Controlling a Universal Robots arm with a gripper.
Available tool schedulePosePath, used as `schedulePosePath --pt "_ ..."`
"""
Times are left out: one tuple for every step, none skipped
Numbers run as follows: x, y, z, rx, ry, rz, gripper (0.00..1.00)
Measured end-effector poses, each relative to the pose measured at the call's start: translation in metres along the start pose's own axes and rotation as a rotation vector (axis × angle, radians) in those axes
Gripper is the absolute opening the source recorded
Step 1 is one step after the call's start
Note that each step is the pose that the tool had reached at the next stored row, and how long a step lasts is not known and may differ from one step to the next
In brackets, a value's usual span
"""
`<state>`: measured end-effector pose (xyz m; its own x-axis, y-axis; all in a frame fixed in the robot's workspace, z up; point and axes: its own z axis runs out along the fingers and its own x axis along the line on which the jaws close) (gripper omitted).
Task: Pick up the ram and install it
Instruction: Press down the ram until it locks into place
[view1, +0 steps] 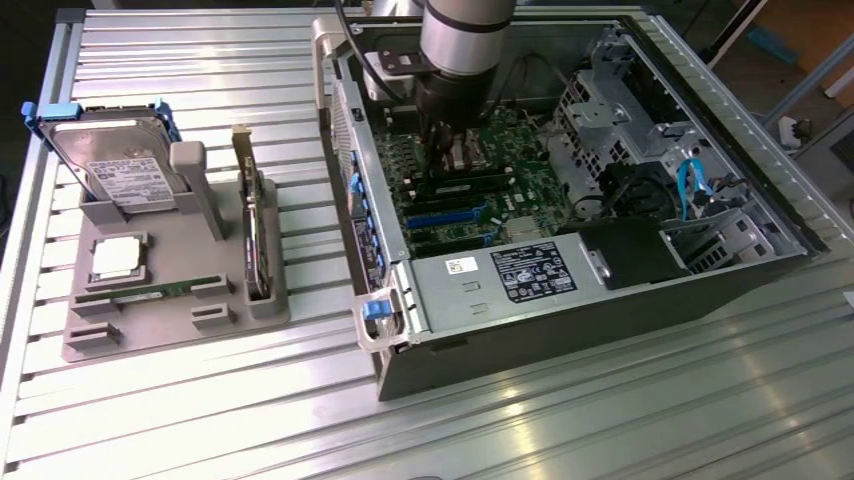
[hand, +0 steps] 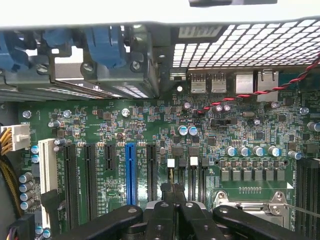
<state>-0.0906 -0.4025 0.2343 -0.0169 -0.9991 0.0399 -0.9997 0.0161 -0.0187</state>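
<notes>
I see arm down inside open computer case (view1: 561, 290), gripper (view1: 445, 140) low over motherboard (view1: 467, 205). Wrist view: gripper (hand: 175, 192) fingers clenched together, tips just above board (hand: 150, 125) near black slots beside blue slot (hand: 130, 172). I cannot make out anything between fingertips. Ram (view1: 147, 293), green stick, lies in slot of grey holder tray (view1: 174, 320) on table at exterior view's left, well apart from case. Same tray carries hard drive (view1: 120, 165), silver CPU chip (view1: 118, 255), upright dark card (view1: 251, 235).
</notes>
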Motion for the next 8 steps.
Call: schedulePosePath --pt "0.0 0.0 0.0003 0.0 0.0 0.0 0.11" --pt "0.0 0.0 0.0005 0.0 -0.0001 0.0 0.11" --pt "0.0 0.0 0.0007 0.0 -0.0001 0.0 0.11" --pt "0.0 0.0 0.0008 0.0 0.0 0.0 0.11" --pt "0.0 0.0 0.001 0.0001 0.0001 0.0 0.11" --pt "0.0 0.0 0.0011 0.0001 0.0001 0.0 0.11" --pt "0.0 0.0 0.0013 0.0001 0.0001 0.0 0.11" --pt "0.0 0.0 0.0017 0.0001 0.0 0.0 0.11"
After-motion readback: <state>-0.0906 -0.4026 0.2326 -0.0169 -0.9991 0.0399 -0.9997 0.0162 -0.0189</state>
